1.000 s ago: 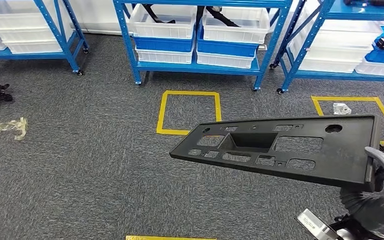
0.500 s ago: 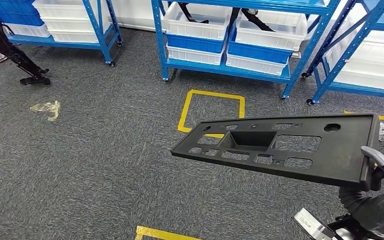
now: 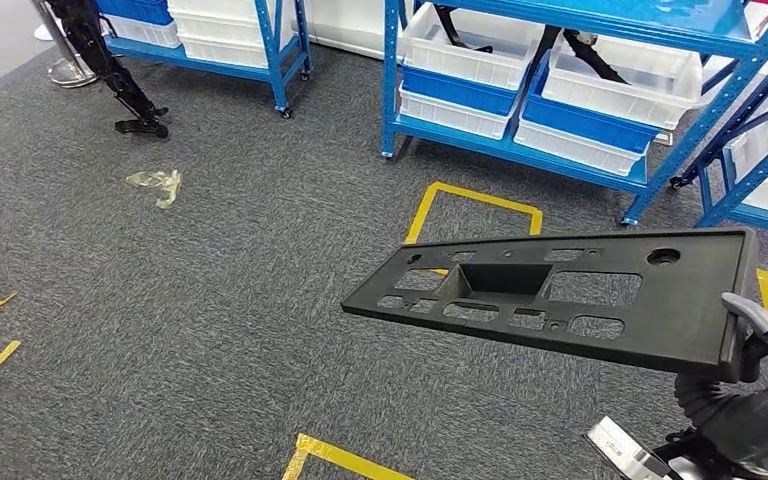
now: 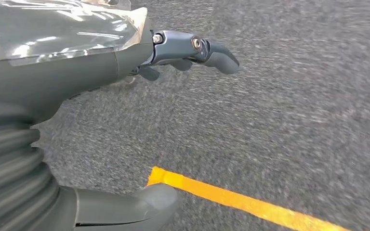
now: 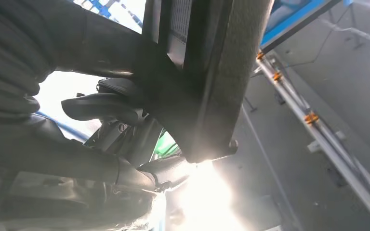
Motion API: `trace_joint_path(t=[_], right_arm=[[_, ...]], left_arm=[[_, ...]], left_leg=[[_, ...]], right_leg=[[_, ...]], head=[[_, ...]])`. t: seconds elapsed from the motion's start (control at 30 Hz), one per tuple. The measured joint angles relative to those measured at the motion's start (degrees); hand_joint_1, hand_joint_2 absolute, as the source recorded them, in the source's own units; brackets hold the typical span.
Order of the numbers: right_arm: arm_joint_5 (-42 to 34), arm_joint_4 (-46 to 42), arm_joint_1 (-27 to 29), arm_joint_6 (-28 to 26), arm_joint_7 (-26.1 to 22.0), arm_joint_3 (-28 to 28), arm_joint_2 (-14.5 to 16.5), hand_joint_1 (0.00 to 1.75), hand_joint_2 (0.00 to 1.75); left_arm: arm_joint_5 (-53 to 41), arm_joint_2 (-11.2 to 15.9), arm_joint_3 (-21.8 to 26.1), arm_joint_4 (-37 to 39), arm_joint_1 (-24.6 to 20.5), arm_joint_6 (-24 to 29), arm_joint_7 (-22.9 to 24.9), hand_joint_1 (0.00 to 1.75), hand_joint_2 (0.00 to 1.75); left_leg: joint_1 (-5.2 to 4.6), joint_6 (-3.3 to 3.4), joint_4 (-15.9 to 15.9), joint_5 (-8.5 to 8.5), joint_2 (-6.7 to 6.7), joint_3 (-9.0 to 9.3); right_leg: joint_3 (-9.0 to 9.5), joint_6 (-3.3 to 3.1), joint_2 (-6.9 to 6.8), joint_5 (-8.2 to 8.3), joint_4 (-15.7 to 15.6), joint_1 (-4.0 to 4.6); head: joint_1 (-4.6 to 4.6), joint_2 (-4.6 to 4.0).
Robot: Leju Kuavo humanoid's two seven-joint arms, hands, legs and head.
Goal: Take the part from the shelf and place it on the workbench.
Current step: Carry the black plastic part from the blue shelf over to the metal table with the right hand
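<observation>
The part [image 3: 550, 295], a long black flat panel with rectangular cut-outs and 1 round hole near its right end, hangs in the air above the grey carpet [image 3: 190, 300], lying nearly level and reaching from the right side of the head view towards the middle. Its right end sits in the right hand [image 3: 765, 345], low at the right edge, with a grey finger hooked over the near right corner. In the right wrist view the part [image 5: 212, 72] crosses close in front of the camera as a dark edge, and the right hand [image 5: 111, 130] grasps it, fingers curled over its top edge; strong glare hides the fingertips. The ribbed wrist cover bends up under the part from the bottom right corner of the head view.

The left hand [image 4: 173, 55] hangs over the carpet beside a yellow tape line [image 4: 241, 202]. It holds nothing; its dark fingers [image 4: 212, 48] stretch out and the thick thumb [image 4: 139, 207] stands well apart from them.

On the floor beyond the part lies a yellow tape square [image 3: 475, 215]. Behind it stands a blue shelf [image 3: 580, 80] with white and blue bins [image 3: 475, 60]. A crumpled clear wrapper [image 3: 157, 183] lies far left on the carpet.
</observation>
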Motion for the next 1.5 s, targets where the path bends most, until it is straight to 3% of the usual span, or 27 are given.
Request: trace_joint_path(t=[0.07,0.13,0.2,0.23,0.27,0.37,0.4,0.47,0.5,0.57,0.6,0.67,0.73,0.8,0.87,0.93,0.97,1.03,1.1,1.17,1.23,1.27,1.3,1.37,1.43,1.47,1.5], right_arm=[[0.13,0.15,-0.02,0.00,0.00,0.09,-0.02,1.75,1.75],[0.16,0.50,-0.04,0.00,0.00,0.09,-0.07,1.75,1.75],[0.02,1.06,-0.14,0.00,0.00,0.08,-0.17,1.75,1.75],[-0.13,1.34,-0.24,0.00,0.00,0.08,-0.27,1.75,1.75],[-0.27,1.60,-0.41,0.00,0.00,0.08,-0.40,1.75,1.75],[-0.48,2.14,-1.06,0.00,0.00,0.03,-0.81,1.75,1.75],[-0.48,2.28,-1.22,0.00,0.00,0.01,-0.89,1.75,1.75],[-0.49,2.57,-1.41,0.00,0.00,-0.05,-0.99,1.75,1.75],[-0.49,2.72,-1.52,0.00,0.00,-0.07,-1.02,1.75,1.75],[-0.52,2.95,-1.63,0.00,0.00,-0.11,-1.03,1.75,1.75],[-0.54,3.10,-1.66,0.00,0.00,-0.15,-1.04,1.75,1.75],[-0.62,3.51,-1.65,0.00,0.01,-0.24,-1.05,1.75,1.75],[-0.66,4.02,-1.69,0.00,0.20,-0.26,-1.12,1.75,1.75],[-0.56,4.56,-1.94,0.00,0.65,-0.13,-1.39,1.75,1.75],[-0.44,4.95,-2.27,0.00,1.01,0.07,-1.78,1.75,1.75],[-0.41,5.04,-2.37,0.00,1.09,0.14,-1.95,1.75,1.75],[-0.43,5.05,-2.37,0.00,1.08,0.14,-1.95,1.75,1.75],[-1.01,5.57,-2.78,0.00,0.67,0.14,-2.05,1.75,1.75],[-1.87,7.59,-4.26,0.00,0.35,0.37,-2.59,1.75,1.75],[-2.17,10.13,-5.86,0.00,0.68,0.61,-3.45,1.75,1.75],[-2.16,11.95,-6.77,0.00,1.03,0.77,-4.13,1.75,1.75],[-2.15,12.64,-7.12,0.00,1.12,0.87,-4.37,1.75,1.75],[-2.14,13.17,-7.42,0.00,1.15,0.95,-4.55,1.75,1.75],[-2.10,13.90,-8.02,0.00,1.17,1.01,-4.86,1.75,1.75],[-2.13,14.50,-8.50,0.00,1.21,1.09,-5.14,1.75,1.75],[-2.21,14.80,-8.68,0.00,1.33,1.24,-5.28,1.75,1.75],[-2.34,15.12,-8.86,0.00,1.53,1.46,-5.44,1.75,1.75]], left_arm=[[0.26,-0.02,-0.01,0.00,-0.05,0.08,-0.01,0.00,1.75],[0.40,-0.08,-0.04,0.00,-0.13,0.13,-0.02,0.00,1.75],[0.45,-0.16,-0.06,0.00,-0.08,0.16,-0.02,0.00,1.75],[0.47,-0.18,-0.06,0.00,-0.04,0.18,-0.02,0.00,1.75],[0.47,-0.19,-0.06,0.00,-0.02,0.19,-0.02,0.00,1.75],[0.42,-0.27,-0.12,0.00,-0.05,0.20,-0.02,0.00,1.75],[0.38,-0.31,-0.15,0.00,-0.04,0.20,-0.02,0.00,1.75],[0.30,-0.33,-0.17,0.00,-0.01,0.20,0.00,0.00,1.75],[0.28,-0.29,-0.18,0.00,0.01,0.20,0.01,0.00,1.75],[0.28,-0.19,-0.20,0.00,-0.05,0.21,0.04,0.00,1.75],[0.28,-0.16,-0.21,0.00,-0.10,0.21,0.05,0.00,1.75],[0.28,-0.18,-0.22,0.00,-0.13,0.21,0.07,0.00,1.75],[0.29,-0.18,-0.21,0.00,-0.09,0.22,0.05,0.00,1.75],[0.30,-0.03,-0.22,0.00,-0.10,0.22,0.01,0.00,1.75],[0.31,0.00,-0.28,0.00,-0.22,0.22,-0.02,0.00,1.75],[0.31,-0.09,-0.33,0.00,-0.33,0.22,-0.02,0.00,1.75],[0.31,-0.09,-0.33,0.00,-0.35,0.22,-0.02,0.00,1.75],[0.33,-0.03,-0.37,0.00,-0.36,0.19,-0.02,0.00,1.75],[0.49,0.17,-0.42,0.00,-0.37,0.05,-0.20,0.00,1.75],[0.63,0.31,-0.42,0.00,-0.44,-0.09,-0.51,0.00,1.75],[0.62,0.30,-0.42,0.00,-0.44,-0.13,-0.66,0.00,1.75],[0.61,0.30,-0.41,0.00,-0.38,-0.14,-0.68,0.00,1.75],[0.61,0.30,-0.40,0.00,-0.33,-0.15,-0.68,0.00,1.75],[0.61,0.29,-0.39,0.00,-0.30,-0.15,-0.69,0.00,1.75],[0.60,0.27,-0.40,0.00,-0.29,-0.15,-0.70,0.00,1.75],[0.57,0.27,-0.40,0.01,-0.25,-0.14,-0.69,0.00,1.75],[0.54,0.28,-0.42,0.01,-0.20,-0.13,-0.65,0.00,1.75]], left_leg=[[0.09,0.97,-0.40,0.53,-1.13,0.01],[-0.08,1.48,-0.42,0.81,-2.33,-0.34],[-0.32,1.73,-0.40,1.00,-3.83,-0.61],[-0.42,1.76,-0.38,1.07,-4.58,-0.64],[-0.49,1.75,-0.36,1.13,-5.34,-0.60],[-0.71,1.29,-0.17,1.27,-7.22,-0.65],[-0.77,1.04,-0.12,1.34,-7.64,-0.80],[-0.74,0.41,-0.18,1.58,-8.40,-1.16],[-0.69,0.12,0.04,1.49,-8.09,-1.36],[-0.65,-0.50,2.93,-0.47,-5.82,-2.80],[-0.54,-0.81,6.13,-2.33,-4.33,-4.32],[-0.21,-1.42,13.95,-5.89,-3.03,-8.22],[0.21,-1.87,16.73,-5.98,-2.66,-9.67],[0.59,-2.14,10.90,-2.47,-1.38,-6.60],[0.57,-2.21,3.39,0.17,1.89,-2.57],[0.40,-2.19,0.71,0.48,4.06,-1.16],[0.34,-2.15,0.71,0.49,4.00,-1.14],[0.10,-1.39,0.77,0.65,2.63,-1.39],[-0.06,0.27,0.49,1.23,0.07,-1.70],[-0.03,1.40,0.16,1.75,-1.93,-1.91],[-0.14,1.66,0.18,1.92,-3.59,-2.18],[-0.19,1.70,0.20,1.99,-4.50,-2.22],[-0.22,1.67,0.23,2.06,-5.42,-2.21],[-0.23,1.43,0.32,2.22,-7.13,-2.17],[-0.41,0.92,0.48,2.37,-8.47,-2.42],[-0.46,0.57,0.48,2.51,-8.98,-2.65],[-0.47,0.21,0.42,2.68,-9.44,-2.85]], right_leg=[[-1.57,-0.01,2.66,-2.09,3.49,-0.21],[-5.27,-0.57,5.36,-5.58,11.43,-0.21],[-7.97,-0.54,6.05,-7.14,16.85,-0.06],[-7.73,-0.28,6.15,-6.50,16.24,-0.02],[-6.33,0.01,6.36,-5.03,13.24,-0.02],[-0.93,-0.03,8.68,-0.65,1.69,0.14],[-0.21,-0.34,9.14,-0.17,0.15,0.28],[-0.05,-0.99,8.47,0.08,-0.13,0.44],[0.06,-1.31,8.02,0.26,-0.22,0.27],[0.15,-2.05,6.90,0.52,-0.48,-0.19],[0.17,-2.30,6.25,0.53,-0.53,-0.27],[0.09,-2.51,4.92,0.44,-0.52,-0.20],[0.08,-2.49,3.58,0.40,-0.50,-0.23],[0.28,-2.26,2.37,0.21,-0.44,-0.34],[0.53,-1.73,1.45,-0.19,-0.23,-0.02],[0.61,-1.40,1.09,-0.44,-0.06,0.39],[0.61,-1.36,1.07,-0.48,-0.01,0.43],[0.80,-0.94,0.31,-0.53,-0.16,0.57],[-0.10,-0.26,1.81,-2.02,2.02,0.34],[-3.48,-0.17,4.94,-5.40,9.10,0.02],[-7.12,-0.13,5.94,-7.80,16.32,0.08],[-7.73,0.15,6.07,-7.72,17.27,0.11],[-7.12,0.55,6.21,-6.63,15.71,0.08],[-3.52,1.17,7.77,-3.07,7.55,-0.12],[-0.92,0.76,9.39,-0.78,1.53,-0.13],[-0.56,0.28,9.73,-0.44,0.60,0.00],[-0.54,-0.23,9.15,-0.27,0.64,0.21]], head=[[0.07,0.00],[0.10,0.00],[0.09,0.00],[0.09,0.00],[0.09,0.00],[0.09,0.00],[0.07,0.00],[0.06,0.00],[0.04,0.00],[-0.16,0.00],[-0.26,0.00],[-0.35,0.00],[-0.36,0.00],[-0.36,0.00],[-0.43,0.00],[-0.49,0.00],[-0.50,0.00],[-0.20,0.00],[0.17,0.00],[0.30,0.00],[0.35,0.00],[0.34,0.00],[0.34,0.00],[0.36,0.00],[0.33,0.00],[0.31,0.00],[0.28,0.00]])
